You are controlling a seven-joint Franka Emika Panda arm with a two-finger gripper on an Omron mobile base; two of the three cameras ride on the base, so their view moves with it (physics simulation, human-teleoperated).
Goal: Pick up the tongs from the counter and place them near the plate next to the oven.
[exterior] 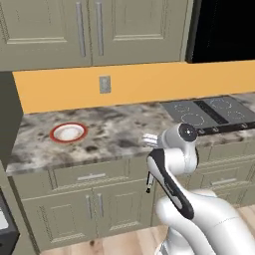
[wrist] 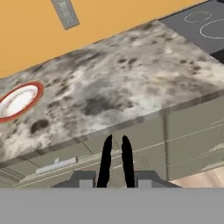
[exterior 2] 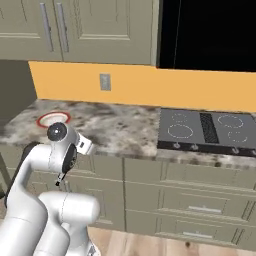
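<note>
No tongs are in view on the stretch of counter that the frames show. The red-rimmed plate (exterior: 68, 132) (exterior 2: 52, 119) (wrist: 17, 101) lies at the left end of the speckled counter (exterior: 119, 132) (wrist: 131, 83). The black glass oven cooktop (exterior: 214, 112) (exterior 2: 207, 130) (wrist: 201, 26) sits at the right end, far from the plate. My gripper (wrist: 116, 158) hangs in front of the counter's front edge, at about mid-length, pointing at the cabinet fronts. Its two dark fingers (wrist: 105, 159) stand slightly apart, open, with nothing between them.
A grey wall outlet (exterior: 104, 84) (exterior 2: 105, 81) is on the orange backsplash. Grey-green drawers and doors (exterior: 92, 199) run under the counter, upper cabinets (exterior: 89, 30) above. A dark tall opening (exterior 2: 210, 32) stands over the cooktop. A wall panel (exterior: 10, 114) closes the counter's left end.
</note>
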